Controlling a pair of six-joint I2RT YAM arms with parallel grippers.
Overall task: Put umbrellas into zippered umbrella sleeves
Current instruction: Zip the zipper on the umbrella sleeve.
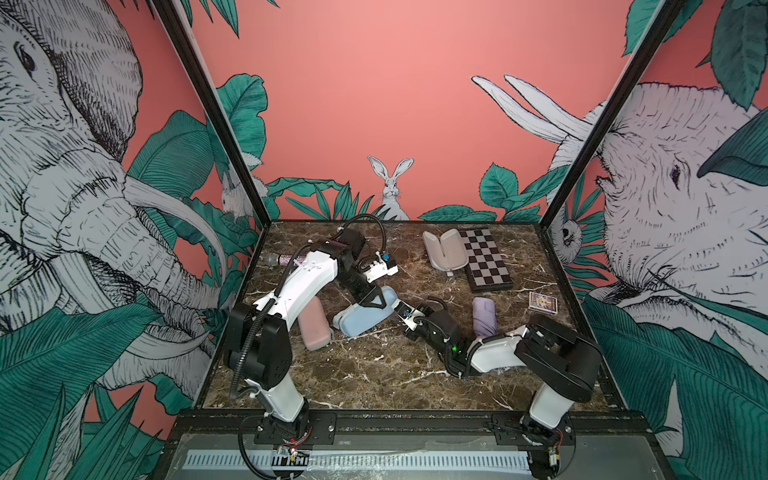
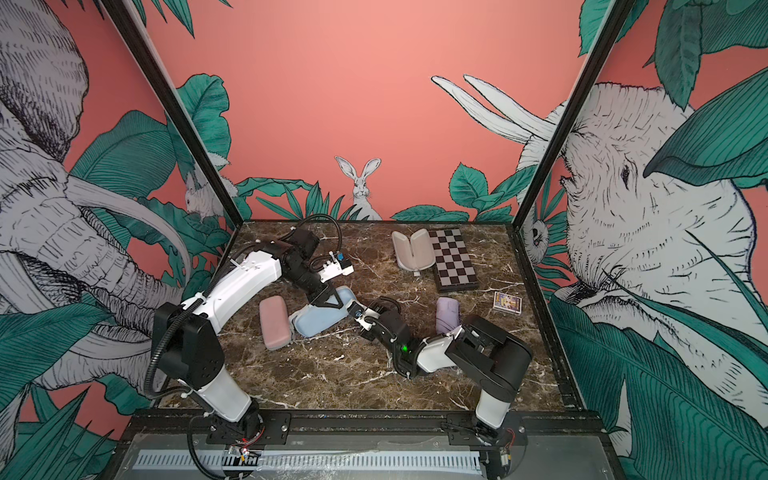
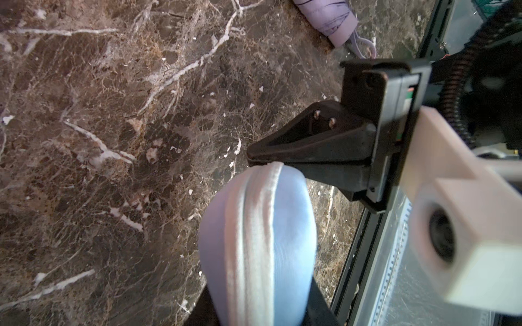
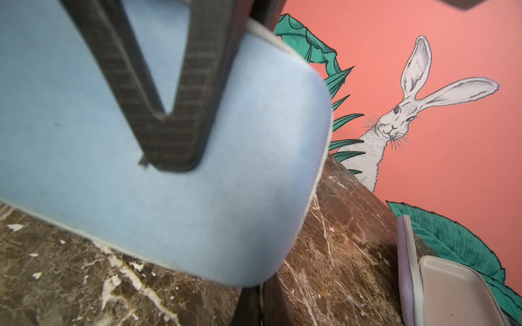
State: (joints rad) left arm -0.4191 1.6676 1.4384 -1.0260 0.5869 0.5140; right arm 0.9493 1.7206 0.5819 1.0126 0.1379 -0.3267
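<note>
- I am gripping the blue sleeve (image 1: 361, 322) above the table (image 1: 374, 374) in partly open left jaws.
- Right jaws are sitting fully closed at its zip edge (image 3: 254, 225), just beyond.
- Likely zipping; next needing a steady pull along it.

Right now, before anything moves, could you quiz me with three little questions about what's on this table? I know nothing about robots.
1. True or false: the lilac umbrella is already inside a case.
2. What does the left gripper hold? A) the pink case B) the blue case C) the microphone
3. The open lilac case lies beside which flat thing?

Key
1. False: it lies bare on the table.
2. B.
3. The checkered board.
</note>
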